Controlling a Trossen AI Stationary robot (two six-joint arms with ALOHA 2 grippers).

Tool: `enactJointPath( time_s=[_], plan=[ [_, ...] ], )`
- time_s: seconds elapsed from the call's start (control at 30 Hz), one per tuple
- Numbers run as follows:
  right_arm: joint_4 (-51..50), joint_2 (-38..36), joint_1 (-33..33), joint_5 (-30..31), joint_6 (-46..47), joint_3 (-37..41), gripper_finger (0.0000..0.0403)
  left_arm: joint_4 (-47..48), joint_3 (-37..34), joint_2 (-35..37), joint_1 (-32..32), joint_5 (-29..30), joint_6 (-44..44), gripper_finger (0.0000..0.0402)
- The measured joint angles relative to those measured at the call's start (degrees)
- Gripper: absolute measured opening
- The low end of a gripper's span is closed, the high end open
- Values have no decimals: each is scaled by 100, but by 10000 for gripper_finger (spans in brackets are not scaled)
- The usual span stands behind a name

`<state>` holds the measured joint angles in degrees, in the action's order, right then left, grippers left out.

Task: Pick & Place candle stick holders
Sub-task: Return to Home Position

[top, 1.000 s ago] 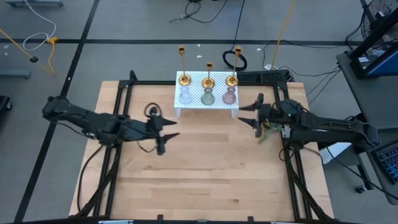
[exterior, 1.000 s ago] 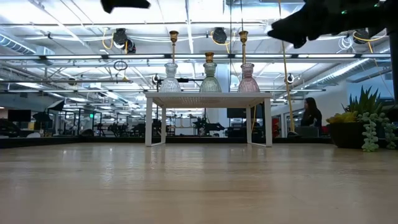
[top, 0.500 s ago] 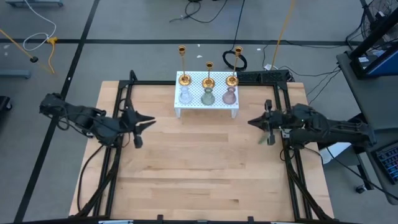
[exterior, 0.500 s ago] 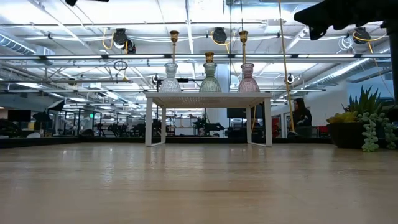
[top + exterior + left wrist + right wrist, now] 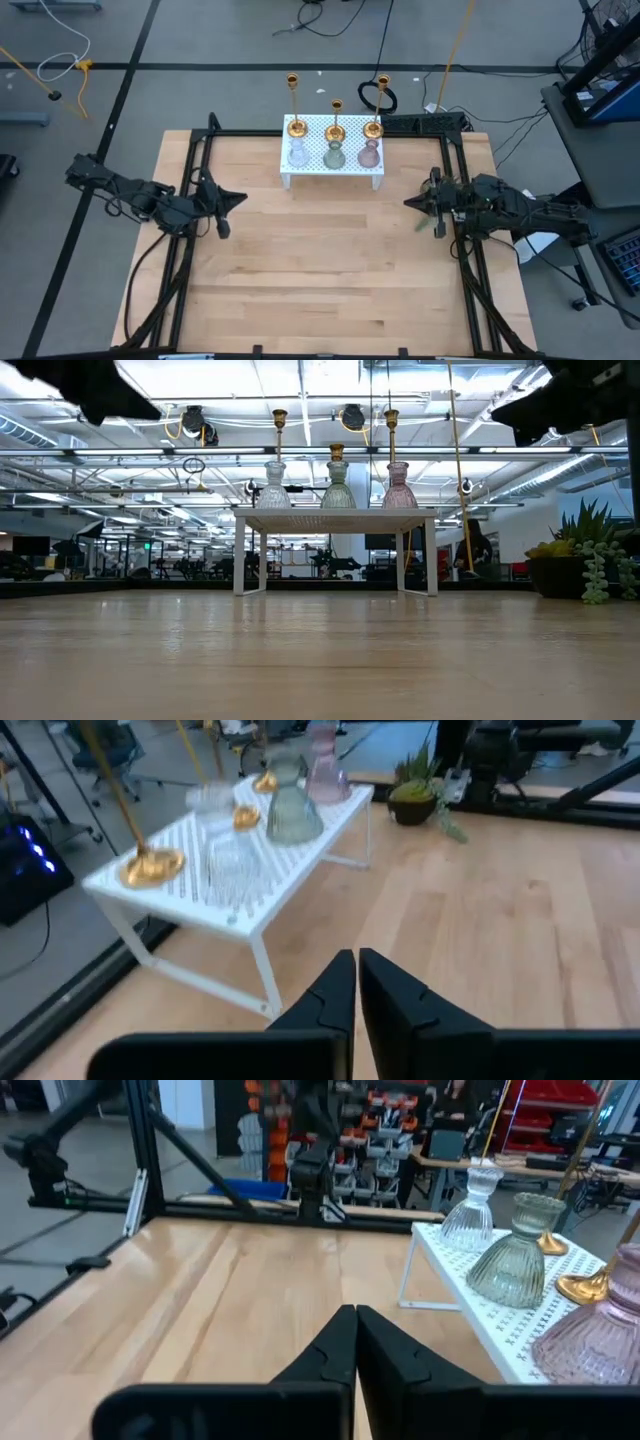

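Three gold candlesticks stand by their round bases along the far side of a white perforated stand at the table's far edge. In front of them on the stand sit a clear glass holder, a greenish one and a pink one. My left gripper hovers shut near the table's left side, pointing toward the stand, with nothing between its fingers. My right gripper hovers shut near the right side, also holding nothing.
A small green potted plant stands at the table's right edge, under my right arm. Black frame rails run along the table's left and right sides. Bare wooden tabletop lies between the arms and toward the near edge.
Both grippers have shut with nothing in them. My left gripper has drawn back toward the table's left edge, my right gripper toward the right edge and slightly nearer. The holders on the stand have stayed put.
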<state>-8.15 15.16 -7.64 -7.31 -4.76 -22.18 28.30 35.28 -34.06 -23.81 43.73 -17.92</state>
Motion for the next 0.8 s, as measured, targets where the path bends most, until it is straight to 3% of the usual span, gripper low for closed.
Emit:
enactJointPath(
  time_s=[0.47,0.67,0.8],
  plan=[
    [-100,-1495,0,-24,102,950,1,-923,-1457,1316,0,165,328,12],
    [-246,-1481,0,-34,-98,1097,1,-1042,-1757,1613,0,152,617,26],
    [-303,-1498,0,-30,97,1168,1,-1782,-2185,1690,0,95,1027,13]
  ],
)
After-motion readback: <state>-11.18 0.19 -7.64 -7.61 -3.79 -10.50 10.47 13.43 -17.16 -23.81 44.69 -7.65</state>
